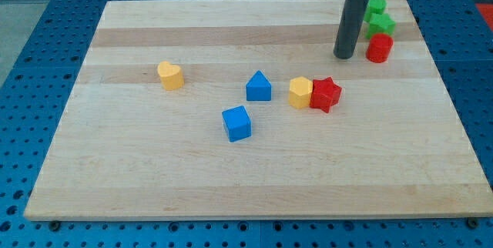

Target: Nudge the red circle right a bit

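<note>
The red circle (378,48), a short red cylinder, stands near the board's top right corner. My tip (344,55) rests on the board just to its left, with a small gap between them. The dark rod rises from the tip toward the view's top. A green star-shaped block (380,25) sits right above the red circle, touching or almost touching it. Another green block (376,5) sits above that one, partly behind the rod.
A red star (326,94) touches a yellow hexagon (300,92) at the board's middle right. A blue triangle (259,87) and a blue cube (236,122) lie near the centre. A yellow heart (170,75) lies at the left. The wooden board (139,179) lies on a blue pegboard.
</note>
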